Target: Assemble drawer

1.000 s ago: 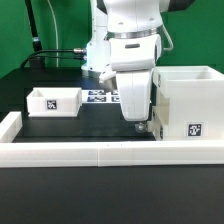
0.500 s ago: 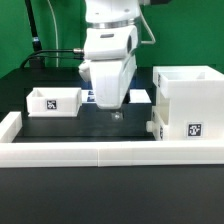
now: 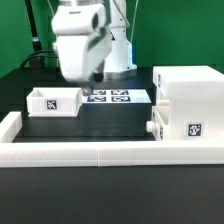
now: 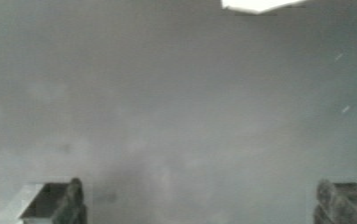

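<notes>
Gripper (image 3: 88, 84) hovers with fingers spread wide and nothing between them. You will find the loose tray (image 3: 55, 101) just below it, toward the exterior view's left, with its long axis running left–right.

White robot arm, smeared by blur in the exterior view.
Arm (image 3: 80, 42): smooth, rounded white casing, pale grey shading along the seams, no markings legible. End effector (image 4: 200, 203): two dark, blocky fingers (image 4: 52, 202) with lighter grey patches, seen from the wrist.

Exterior view faces the table (image 3: 110, 125) frontally; wrist view looks down.
</notes>
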`<state>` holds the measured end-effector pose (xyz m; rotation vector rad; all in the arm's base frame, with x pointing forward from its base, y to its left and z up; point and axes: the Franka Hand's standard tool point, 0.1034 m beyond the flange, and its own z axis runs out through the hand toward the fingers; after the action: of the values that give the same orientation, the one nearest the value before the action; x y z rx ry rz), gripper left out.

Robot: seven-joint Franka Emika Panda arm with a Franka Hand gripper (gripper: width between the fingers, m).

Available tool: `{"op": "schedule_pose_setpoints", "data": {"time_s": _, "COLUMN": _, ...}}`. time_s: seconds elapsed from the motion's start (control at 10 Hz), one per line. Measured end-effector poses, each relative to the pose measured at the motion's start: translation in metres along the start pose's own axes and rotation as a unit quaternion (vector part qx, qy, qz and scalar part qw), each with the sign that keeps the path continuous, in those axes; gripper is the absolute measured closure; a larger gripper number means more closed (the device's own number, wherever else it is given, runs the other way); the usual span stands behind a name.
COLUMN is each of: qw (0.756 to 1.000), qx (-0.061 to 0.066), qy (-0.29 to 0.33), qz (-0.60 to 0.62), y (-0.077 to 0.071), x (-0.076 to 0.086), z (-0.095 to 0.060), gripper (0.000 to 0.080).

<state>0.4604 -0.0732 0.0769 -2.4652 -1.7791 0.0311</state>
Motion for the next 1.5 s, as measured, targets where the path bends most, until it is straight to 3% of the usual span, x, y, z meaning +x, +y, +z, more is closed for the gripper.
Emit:
{"op": "schedule_pose_setpoints", "data": {"time_s": 0.4, "qw": 0.997, "qx": 0.005, "qy": 0.001, "qz": 0.072, "y": 0.000, "x": 0.004, "z": 0.006, "gripper": 0.0150}}
{"op": "schedule_pose_setpoints", "data": {"time_s": 0.7, "qw": 0.982, "qx": -0.007, "qy": 0.003, "qz": 0.188, "y": -0.002, "x": -0.017, "z": 0.004, "gripper": 0.0150}}
{"op": "schedule_pose_setpoints", "data": {"time_s": 1.2, "qw": 0.974, "qx": -0.009, "qy": 0.004, "qz": 0.228, "y": -0.005, "x": -0.018, "z": 0.005, "gripper": 0.0150}}
{"op": "schedule_pose_setpoints", "data": {"time_s": 1.4, "qw": 0.932, "qx": -0.031, "qy": 0.016, "qz": 0.360, "y": 0.002, "x": -0.010, "z": 0.006, "gripper": 0.0150}}
{"op": "schedule_pose_setpoints", "data": {"time_s": 1.5, "qw": 0.906, "qx": -0.034, "qy": 0.019, "qz": 0.421, "y": 0.003, "x": -0.005, "z": 0.008, "gripper": 0.0150}}
